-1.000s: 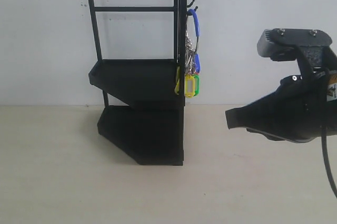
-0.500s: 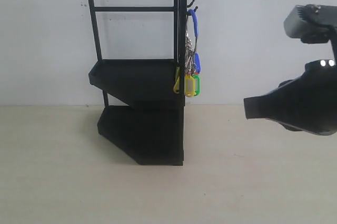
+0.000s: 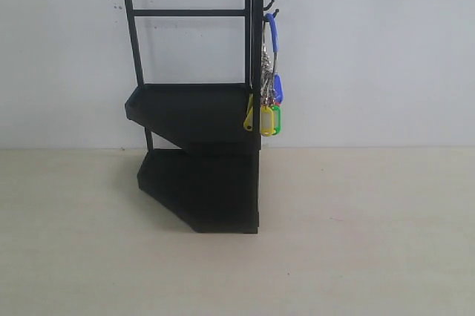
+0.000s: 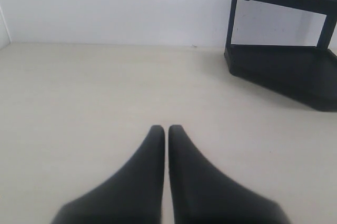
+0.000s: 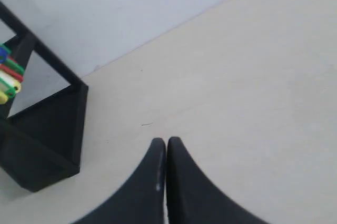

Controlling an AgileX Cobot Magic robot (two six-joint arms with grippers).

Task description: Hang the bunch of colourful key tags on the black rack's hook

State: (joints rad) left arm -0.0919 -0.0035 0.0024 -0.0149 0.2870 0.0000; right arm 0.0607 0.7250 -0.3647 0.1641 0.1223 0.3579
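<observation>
The black rack [image 3: 200,108] stands upright against the white wall. From a small hook near the top of its right post hangs the colourful key tag bunch [image 3: 269,112] by its blue loop, with yellow and green tags lowest. Neither arm shows in the exterior view. My left gripper [image 4: 166,129] is shut and empty over the bare table, with the rack's base [image 4: 284,66] ahead of it. My right gripper [image 5: 166,142] is also shut and empty; the rack's lower shelf [image 5: 42,145] and the edges of the tags [image 5: 9,74] appear at the side of its view.
A pale beige tabletop [image 3: 356,242] spreads in front of and beside the rack. A plain white wall [image 3: 371,49] rises directly behind it.
My right arm has drawn back to the right and left the exterior view. The key tag bunch stays hanging on the hook, tags swinging slightly.
</observation>
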